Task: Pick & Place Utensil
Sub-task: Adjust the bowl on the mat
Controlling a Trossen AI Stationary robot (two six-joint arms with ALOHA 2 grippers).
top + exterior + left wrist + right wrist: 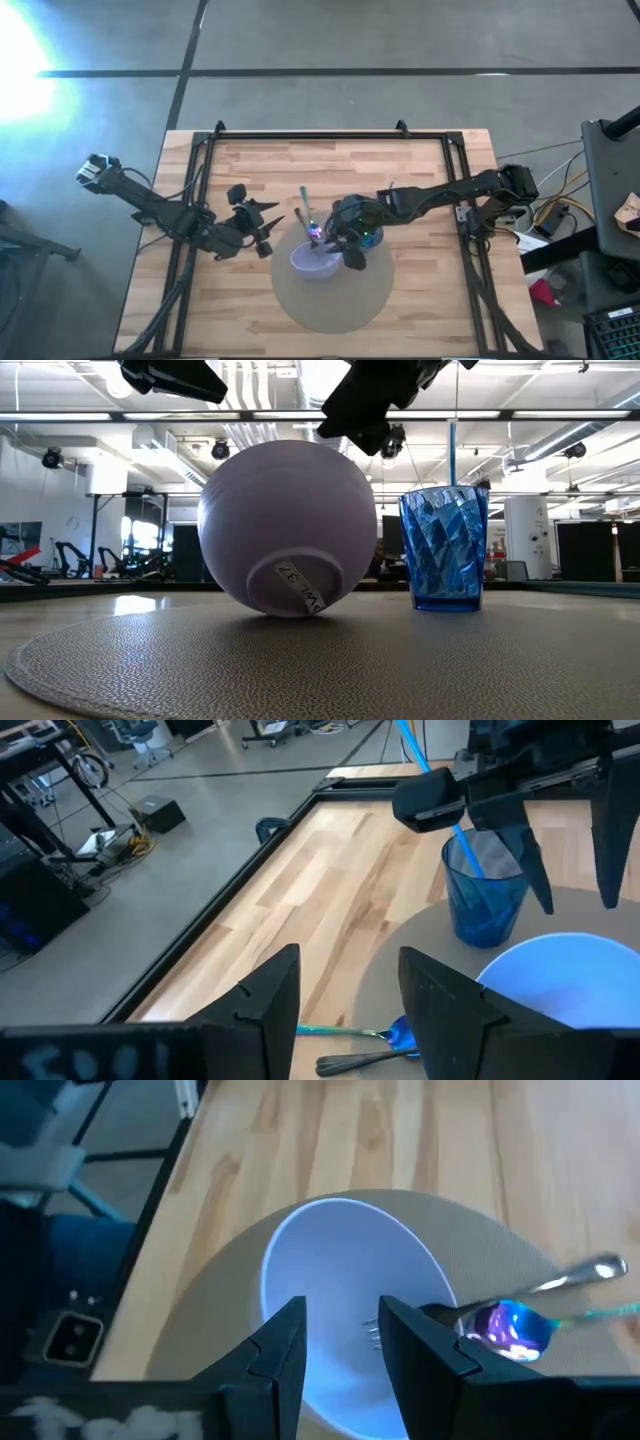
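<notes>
Utensils lie together at the edge of the round grey textured mat (335, 300) on the pale wooden butcher-block table (260, 165): an iridescent blue-purple metal spoon (512, 1326) and a plain silver metal fork. Their handles run out over the wood and the spoon's head sits just beside the rim of the pale purple round plastic bowl (315, 262), while the fork's reaches over it into the bowl. In the right wrist view the fork's tines show inside the bowl.

The bowl rests on the mat, tipped on its side in the low view, with a small label on its underside. Near it stands the blue faceted translucent plastic cup (444, 547), upright on the mat, with a thin blue straw-like stick (452, 453) rising out of it.

The right tool (347, 255) hangs over the bowl, fingers spread and gripping nothing; in its wrist view the bowl's hollow shows between them. The left tool (268, 226) hovers above the bare wood just beside the mat, near the utensil handles, fingers parted and empty.

Black metal rails (310, 134) frame the table.
</notes>
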